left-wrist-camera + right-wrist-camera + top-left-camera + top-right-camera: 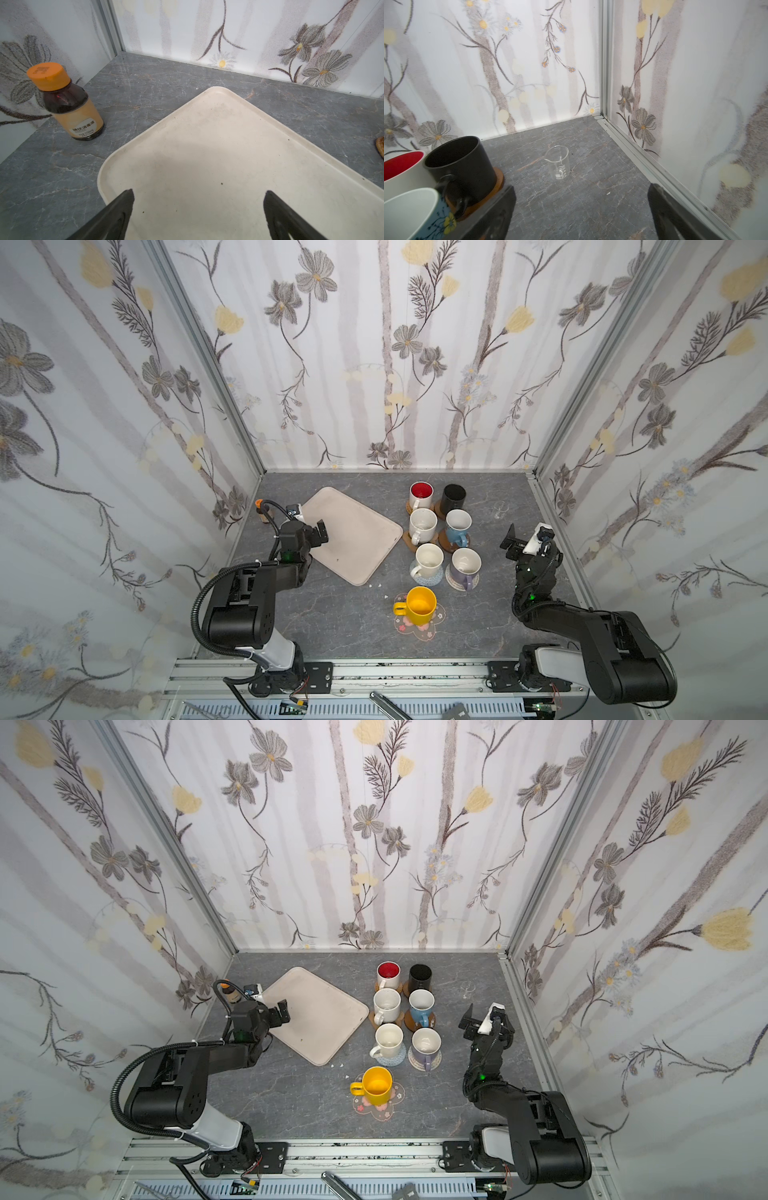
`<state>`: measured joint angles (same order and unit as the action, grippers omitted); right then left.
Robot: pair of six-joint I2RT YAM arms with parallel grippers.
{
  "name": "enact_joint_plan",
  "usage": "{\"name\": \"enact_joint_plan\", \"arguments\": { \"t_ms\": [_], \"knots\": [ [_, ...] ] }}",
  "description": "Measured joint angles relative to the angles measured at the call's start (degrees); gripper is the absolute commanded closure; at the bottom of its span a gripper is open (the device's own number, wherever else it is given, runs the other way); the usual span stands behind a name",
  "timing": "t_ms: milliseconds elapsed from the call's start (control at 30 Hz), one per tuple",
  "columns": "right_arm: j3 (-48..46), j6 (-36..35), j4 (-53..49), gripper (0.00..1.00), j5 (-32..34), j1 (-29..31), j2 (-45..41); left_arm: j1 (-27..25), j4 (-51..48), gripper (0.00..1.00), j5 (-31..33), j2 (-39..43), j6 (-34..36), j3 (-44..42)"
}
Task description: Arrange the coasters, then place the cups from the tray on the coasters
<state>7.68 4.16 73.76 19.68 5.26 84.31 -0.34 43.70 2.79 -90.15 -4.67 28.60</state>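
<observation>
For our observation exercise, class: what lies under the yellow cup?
Under the yellow cup lies a pink flower-shaped mat, its petals showing all round the base. The cup covers the mat's middle, so that part cannot be seen.

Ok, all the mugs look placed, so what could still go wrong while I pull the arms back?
The open right gripper sits close beside the black mug and blue mug; a sideways swing could knock them off their coasters.
The clear glass beaker ahead of it is hard to see and easily tipped.
The open left gripper hangs over the tray, with the orange-capped brown bottle close by; its arm could clip that.
</observation>
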Motion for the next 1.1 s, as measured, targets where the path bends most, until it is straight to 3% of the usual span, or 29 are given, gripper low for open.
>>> {"name": "enact_joint_plan", "arguments": {
  "t_ms": [233, 433, 733, 1100],
  "knots": [
    [-4.8, -3.3, 12.4, 0.00, 0.3, 2.4, 2.5, -2.6, 9.6, 0.00, 2.2, 2.5, 1.6, -6.9],
    [-6.9, -4.3, 16.5, 0.00, 0.4, 2.6, 4.0, -5.9, 16.0, 0.00, 5.3, 3.4, 4.5, -10.5],
    [-7.0, -4.7, 17.6, 0.00, 0.4, 2.6, 4.0, -6.3, 23.7, 0.00, 7.8, 3.8, 5.1, -14.5],
    [-2.4, -4.6, 15.0, 0.00, 1.8, 2.5, 3.3, -2.1, 30.2, 0.00, 3.5, -0.6, 3.5, -14.9]
  ]
}}
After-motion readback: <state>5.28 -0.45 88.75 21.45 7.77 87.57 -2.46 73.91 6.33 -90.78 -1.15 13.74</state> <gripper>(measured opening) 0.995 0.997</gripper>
